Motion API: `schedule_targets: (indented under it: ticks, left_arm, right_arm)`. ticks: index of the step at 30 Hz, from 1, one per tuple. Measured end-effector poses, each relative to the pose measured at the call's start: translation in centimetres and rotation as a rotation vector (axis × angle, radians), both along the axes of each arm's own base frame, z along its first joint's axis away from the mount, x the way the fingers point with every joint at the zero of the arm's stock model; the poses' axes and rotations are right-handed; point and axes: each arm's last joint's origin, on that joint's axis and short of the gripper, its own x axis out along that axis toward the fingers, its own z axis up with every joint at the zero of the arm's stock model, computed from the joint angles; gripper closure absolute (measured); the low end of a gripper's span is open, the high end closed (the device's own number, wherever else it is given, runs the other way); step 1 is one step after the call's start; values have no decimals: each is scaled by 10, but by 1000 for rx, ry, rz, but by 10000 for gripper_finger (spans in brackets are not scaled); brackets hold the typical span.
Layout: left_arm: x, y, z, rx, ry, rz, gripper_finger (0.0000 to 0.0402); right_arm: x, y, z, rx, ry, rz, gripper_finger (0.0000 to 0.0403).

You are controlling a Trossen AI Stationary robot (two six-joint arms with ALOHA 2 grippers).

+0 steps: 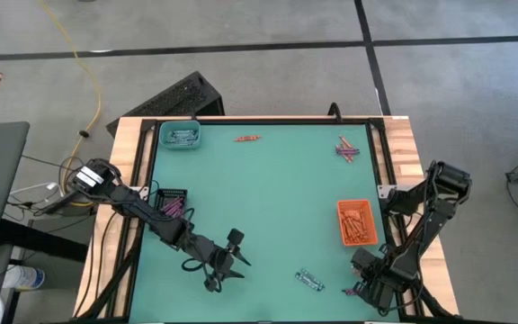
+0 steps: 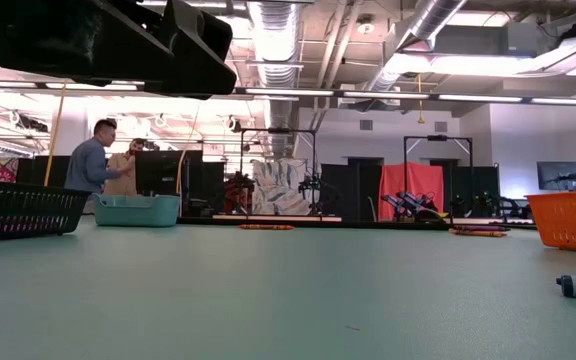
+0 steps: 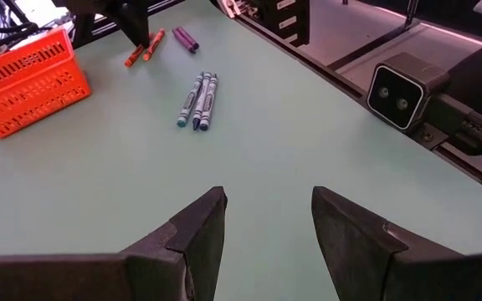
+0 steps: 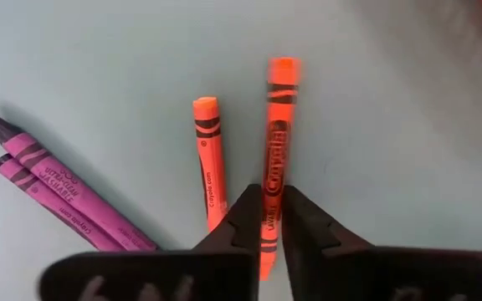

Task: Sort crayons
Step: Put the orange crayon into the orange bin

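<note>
My right gripper [image 4: 274,196] points down at the table's near right corner [image 1: 367,286], shut on an orange crayon [image 4: 276,125]. Beside that crayon lie a second orange crayon [image 4: 209,159] and two purple crayons [image 4: 53,188], all flat on the green table. Three blue-grey crayons [image 3: 197,100] lie side by side near the front edge [image 1: 309,281]. More crayons lie at the far edge [image 1: 247,139] and the far right [image 1: 346,150]. My left gripper [image 3: 266,226] hovers open over the near middle of the table [image 1: 232,256], with nothing between its fingers. My right gripper pinches the orange crayon's wrapped shaft [image 4: 273,180], in its lower half, between the two fingers. The fingers come from above, pointing down, and lie across the crayon. The crayon lies level beside the other orange one; whether it is off the table I cannot tell.
An orange tray [image 1: 357,222] holding crayons stands just beyond my right gripper. A black tray [image 1: 173,200] with purple crayons sits at the left edge and a teal tray [image 1: 180,136] at the far left corner. The middle of the green table is bare. People stand in the room behind [image 2: 93,160].
</note>
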Motion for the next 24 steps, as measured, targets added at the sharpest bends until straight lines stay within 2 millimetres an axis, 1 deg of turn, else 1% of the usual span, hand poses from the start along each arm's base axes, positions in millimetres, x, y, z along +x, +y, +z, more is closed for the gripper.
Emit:
schedule_targets:
  ticks: [3, 9, 15, 20, 24]
  left_arm:
    - [0, 0, 0, 1, 2, 0, 233]
    - [0, 0, -1, 4, 8, 0, 233]
    - [-1, 0, -2, 12, 23, 0, 233]
    - [-2, 0, -3, 15, 30, -3, 233]
    - [-2, 0, -3, 18, 33, -4, 233]
  right_arm:
    - [0, 0, 0, 0, 2, 1, 394]
    - [2, 1, 4, -7, 30, -11, 399]
    - [9, -1, 16, -68, 79, -5, 401]
    - [19, -1, 29, -72, 84, 21, 402]
    - [26, -5, 41, -91, 100, 37, 402]
